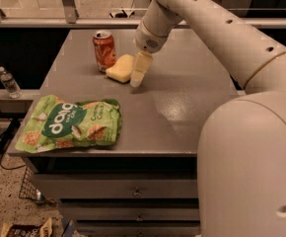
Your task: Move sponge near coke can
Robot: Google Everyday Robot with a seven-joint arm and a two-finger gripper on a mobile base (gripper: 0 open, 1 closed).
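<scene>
Grey table (182, 107): sponge (119, 68) lies flat just beside coke can (104, 50), immediately camera-left of gripper (137, 78), which is low at its right end; gripper is holding nothing; whether it's open can't be told.

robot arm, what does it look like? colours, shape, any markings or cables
The arm is smooth off-white rounded shells with small dark holes and a thin tan joint ring; no cables show. The gripper, beside the sponge, is pale yellow and tapered.
</scene>
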